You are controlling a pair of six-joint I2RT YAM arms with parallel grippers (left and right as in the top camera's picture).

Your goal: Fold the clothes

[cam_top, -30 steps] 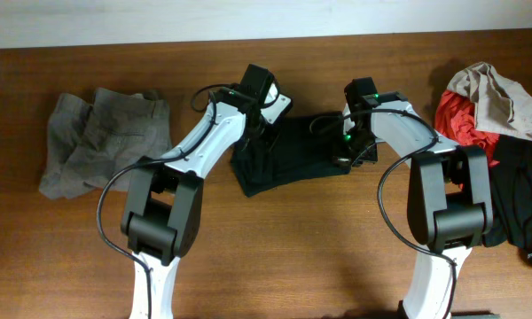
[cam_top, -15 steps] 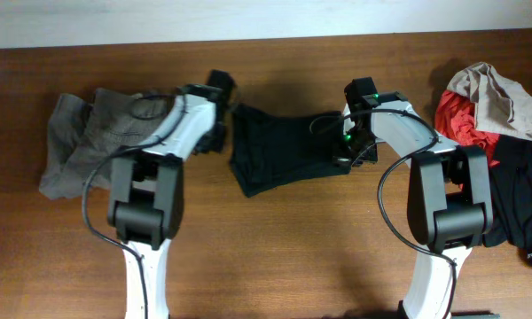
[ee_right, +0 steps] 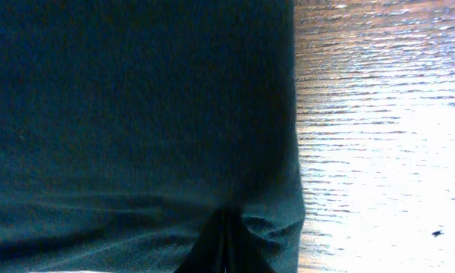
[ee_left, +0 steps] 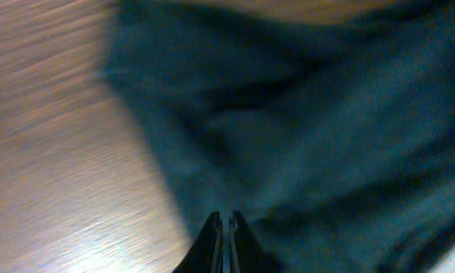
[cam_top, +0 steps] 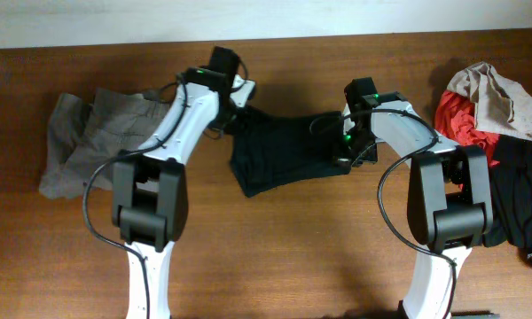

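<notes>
Overhead, the left gripper (cam_top: 238, 96) is swinging back from the crumpled grey trousers (cam_top: 106, 133) to the black short-sleeved fabric T-shirt (cam_top: 284, 152) lying between the arms, its jaws together. The right gripper (ee_right: 224, 220) is staying clamped on the shirt's hem, readying a fold.

My 2 arms share 1 look: white shells on the long links of my left arm (cam_top: 182, 124) and right arm (cam_top: 406, 124), chunky black joint housings (cam_top: 448, 213), and thin black cables (cam_top: 379, 193) looping beside each. Small green lights (cam_top: 346, 137) glow near both wrists. My fingers (ee_left: 210, 244) are slim, dark, tapering blades.
</notes>
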